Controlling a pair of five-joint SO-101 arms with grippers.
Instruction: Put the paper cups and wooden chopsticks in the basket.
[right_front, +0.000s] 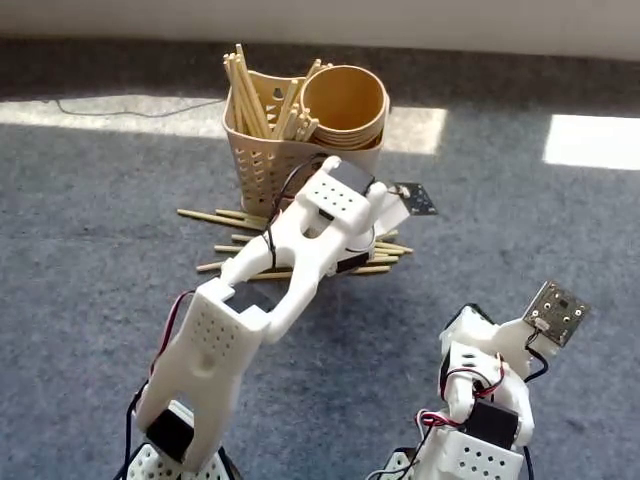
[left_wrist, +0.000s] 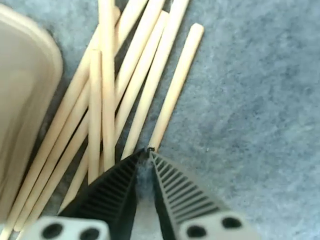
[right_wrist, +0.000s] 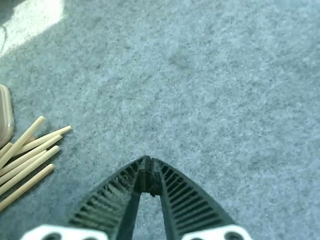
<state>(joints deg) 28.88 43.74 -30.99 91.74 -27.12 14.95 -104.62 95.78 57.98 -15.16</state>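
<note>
1. Carpet (right_front: 90, 280), grey, carries everything. Nearest me, by its near edge on the right, my folded right arm aims the right gripper (right_wrist: 148, 175) down at bare pile, jaws pressed together.
2. My left arm stretches out toward the middle of the carpet. The left gripper (left_wrist: 149, 152) has its tips closed on each other, right at the end of one of the loose chopsticks (left_wrist: 172, 95).
3. I see those loose chopsticks lying flat under the arm in a rough bundle, mostly side by side, a few crossing.
4. Just beyond the bundle stands the basket (right_front: 262, 170), upright, toward the carpet's far edge.
5. Inside it, the standing chopsticks (right_front: 250, 95) lean at one side, and the stacked paper cups (right_front: 345, 100) sit at the other, mouths up.
</note>
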